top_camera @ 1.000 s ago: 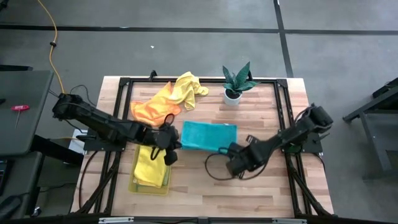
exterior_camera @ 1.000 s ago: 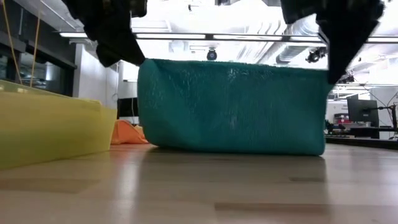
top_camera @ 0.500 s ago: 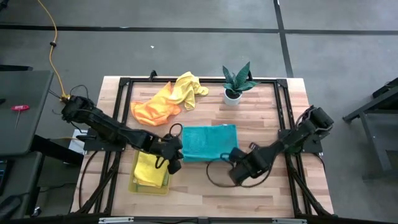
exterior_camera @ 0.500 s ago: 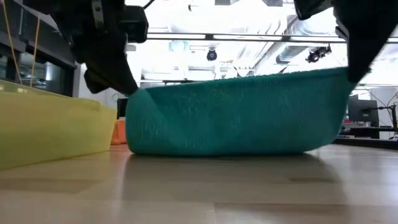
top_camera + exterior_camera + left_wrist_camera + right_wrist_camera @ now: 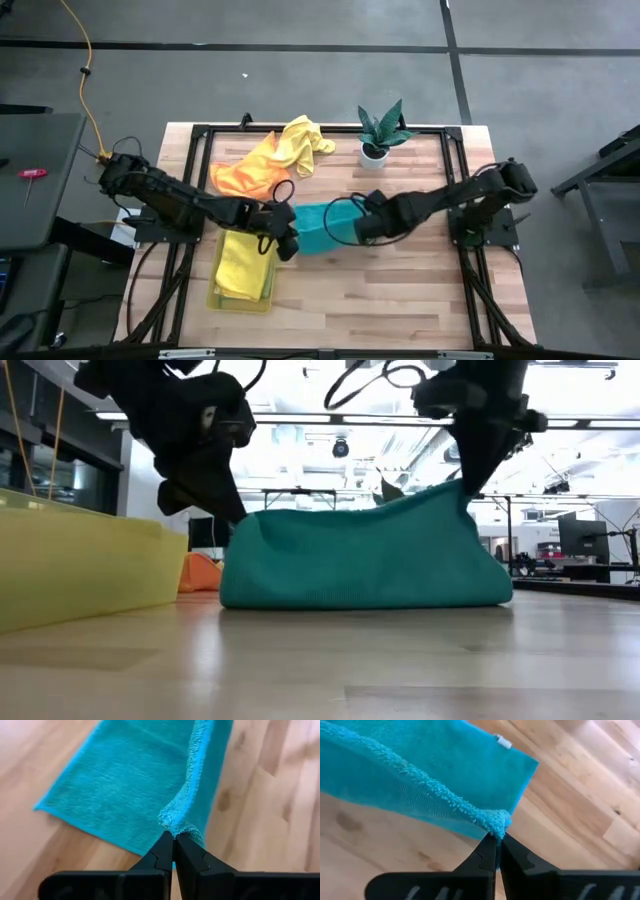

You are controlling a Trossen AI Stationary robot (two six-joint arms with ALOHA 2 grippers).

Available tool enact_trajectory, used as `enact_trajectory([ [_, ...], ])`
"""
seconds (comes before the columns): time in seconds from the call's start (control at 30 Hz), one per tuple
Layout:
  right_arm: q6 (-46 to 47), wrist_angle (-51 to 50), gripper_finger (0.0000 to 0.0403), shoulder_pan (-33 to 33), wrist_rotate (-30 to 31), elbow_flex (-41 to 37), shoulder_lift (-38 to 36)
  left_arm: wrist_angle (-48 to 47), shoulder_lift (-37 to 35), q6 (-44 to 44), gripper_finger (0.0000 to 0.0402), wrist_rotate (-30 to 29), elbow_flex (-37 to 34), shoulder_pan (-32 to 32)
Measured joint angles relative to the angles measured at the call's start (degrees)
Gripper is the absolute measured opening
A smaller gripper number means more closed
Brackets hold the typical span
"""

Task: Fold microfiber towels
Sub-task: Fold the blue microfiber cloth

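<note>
A teal towel (image 5: pixel 322 228) lies mid-table, bunched between my two grippers, its lower part on the wood (image 5: pixel 360 595). My left gripper (image 5: pixel 284 240) is shut on its left end and my right gripper (image 5: pixel 364 226) on its right end. In the low view the towel's raised edge (image 5: pixel 350 520) sags between them. A yellow towel (image 5: pixel 240 265) lies in the yellow tray (image 5: pixel 262 300). An orange towel (image 5: pixel 245 177) and another yellow towel (image 5: pixel 302 145) lie crumpled at the far left. My left gripper pinches a corner of the teal towel's raised edge (image 5: pixel 174 821) between its two fingertips, slanting down from the table's left. That corner is lifted a little; the cloth beyond it lies flat on the table. My right gripper pinches the other corner of the same edge (image 5: pixel 498 819) between its two fingertips, coming steeply from above. The corner is held higher than the left one (image 5: pixel 462 490), and the cloth slopes down from it, slack, onto the table.
A small potted plant (image 5: pixel 380 132) stands at the far edge, right of centre. The yellow tray (image 5: pixel 80 565) sits close to the left of the towel. Bare wood stretches over the table's near and right parts (image 5: pixel 400 290).
My right gripper has carried its corner toward the table's left and far edge, rolling as it went. My left gripper has sunk a little. The towel's raised edge, taut and level before, now sags, and the towel is narrower from left to right.
</note>
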Motion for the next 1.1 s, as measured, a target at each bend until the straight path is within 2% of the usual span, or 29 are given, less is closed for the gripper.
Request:
enact_trajectory([
  [0.2,-4.6,0.7,0.0000,-5.8,-1.0,-1.0,0.0,-0.1,0.4,-0.5,0.0000,-3.1,0.0,2.0],
  [0.4,-8.7,9.7,0.0000,-11.4,-8.6,-9.9,-0.2,-0.2,0.4,-0.5,0.0000,-4.1,0.0,3.4],
  [0.6,-8.8,13.3,0.0000,-13.3,-7.7,-12.4,-0.2,-0.4,1.6,-0.6,0.0000,-5.7,0.0,4.7],
  [0.77,-9.7,13.7,0.0000,-15.8,-6.0,-12.4,-0.2,0.4,4.9,-0.5,0.0000,-4.6,0.0,5.6],
  [1.1,-10.2,13.7,0.0000,-17.8,-7.1,-12.5,-0.2,2.1,6.9,0.1,0.0000,-3.9,0.0,5.7],
])
